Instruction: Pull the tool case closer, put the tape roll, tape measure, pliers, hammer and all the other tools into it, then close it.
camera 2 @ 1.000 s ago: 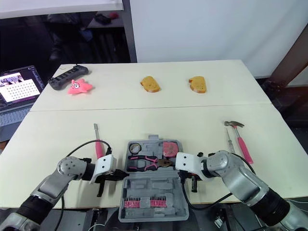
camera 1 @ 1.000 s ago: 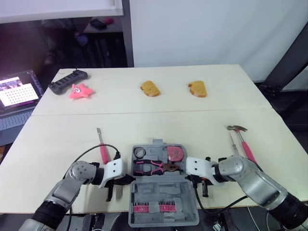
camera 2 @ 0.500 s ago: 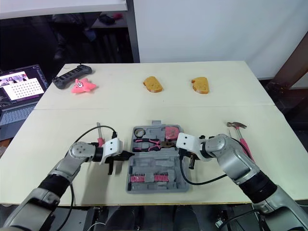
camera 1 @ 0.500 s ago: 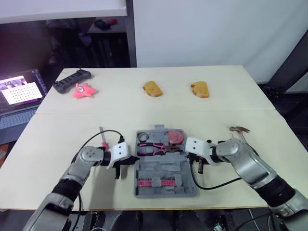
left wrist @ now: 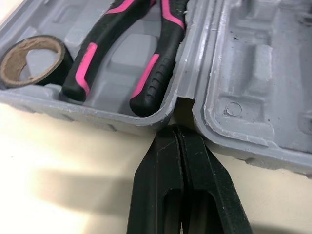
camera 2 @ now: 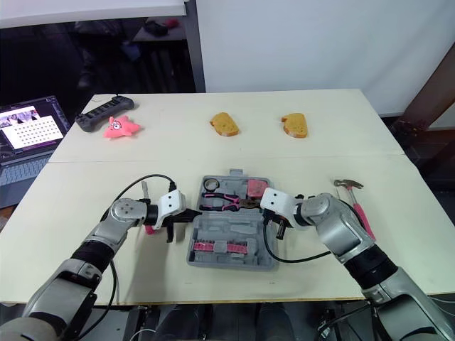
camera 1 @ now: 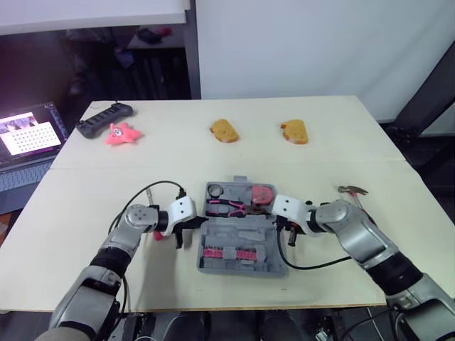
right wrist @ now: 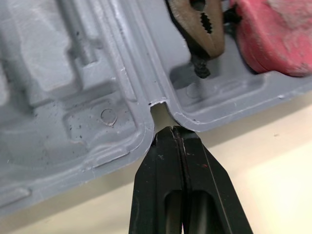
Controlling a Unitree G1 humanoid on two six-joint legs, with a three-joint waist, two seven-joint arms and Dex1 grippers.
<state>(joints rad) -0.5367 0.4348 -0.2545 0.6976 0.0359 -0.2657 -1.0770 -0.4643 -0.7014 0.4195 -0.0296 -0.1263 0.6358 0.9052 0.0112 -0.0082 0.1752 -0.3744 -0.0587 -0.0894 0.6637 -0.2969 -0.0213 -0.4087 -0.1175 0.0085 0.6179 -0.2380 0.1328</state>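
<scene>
The grey tool case [camera 1: 238,231] lies open in the middle of the table's near half. Its tray holds a tape roll [camera 1: 215,190], pink-handled pliers [camera 1: 231,206] and a red tape measure [camera 1: 263,193]; the lid carries a pink bit strip [camera 1: 227,253]. My left gripper [camera 1: 197,223] is shut, its tips [left wrist: 178,127] pressed into the hinge notch on the case's left side. My right gripper [camera 1: 279,220] is shut too, its tips [right wrist: 171,127] at the right hinge notch. A hammer [camera 1: 350,190] lies right of the case, its handle behind my right arm. A pink screwdriver [camera 2: 148,227] lies under my left arm.
Two bread-like pieces [camera 1: 222,131] [camera 1: 293,131] lie on the table's far half. A pink star toy [camera 1: 121,133] and a black controller [camera 1: 103,118] sit at the far left. A laptop [camera 1: 25,138] stands off the table's left edge.
The case has slid away from the table's front edge, where its lid overhung, to lie fully on the table. Both grippers moved with it at the hinge. The camera also shifted.
</scene>
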